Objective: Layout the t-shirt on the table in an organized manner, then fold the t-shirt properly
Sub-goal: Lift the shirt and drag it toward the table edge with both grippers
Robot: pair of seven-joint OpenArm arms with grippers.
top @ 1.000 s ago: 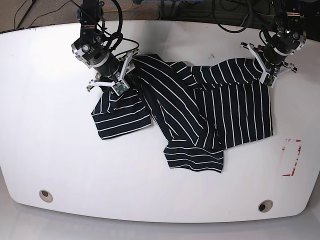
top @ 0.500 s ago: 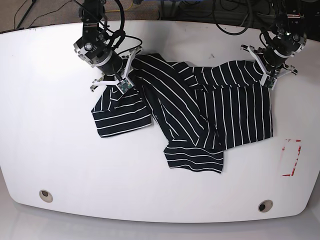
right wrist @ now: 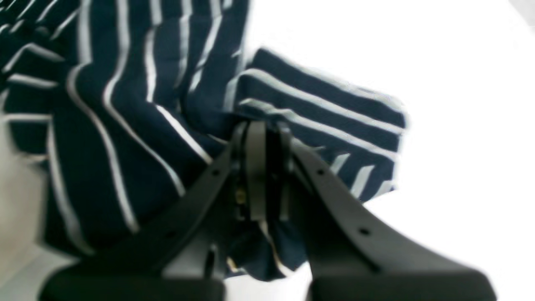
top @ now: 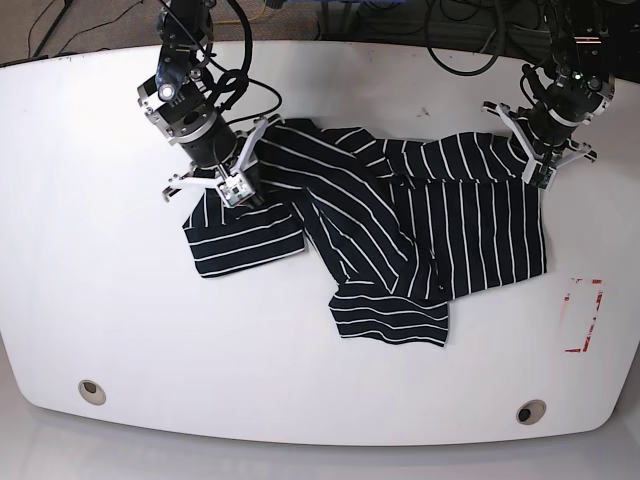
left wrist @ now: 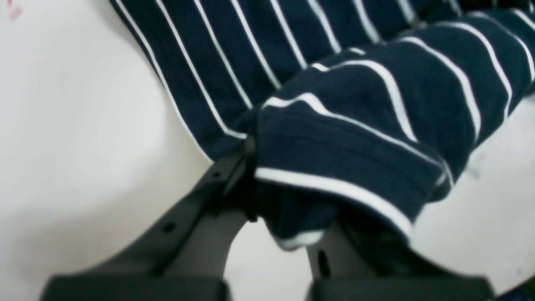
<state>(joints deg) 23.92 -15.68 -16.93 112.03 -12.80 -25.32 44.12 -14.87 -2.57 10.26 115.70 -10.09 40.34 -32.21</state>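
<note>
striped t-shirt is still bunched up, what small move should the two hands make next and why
Probably lift slightly and draw apart. The right hand and left hand are both shut on edges of the dark navy white-striped fabric t-shirt, which lies twisted and overlapped mid-way on the glossy white table; spreading should flatten it.

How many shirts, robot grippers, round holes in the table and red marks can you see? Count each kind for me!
Striped t-shirt: 1
Grippers: 2, the left gripper and the right gripper
Round holes in the table: 2, one and another
Red-marked rectangle: 1
Total: 6
</note>
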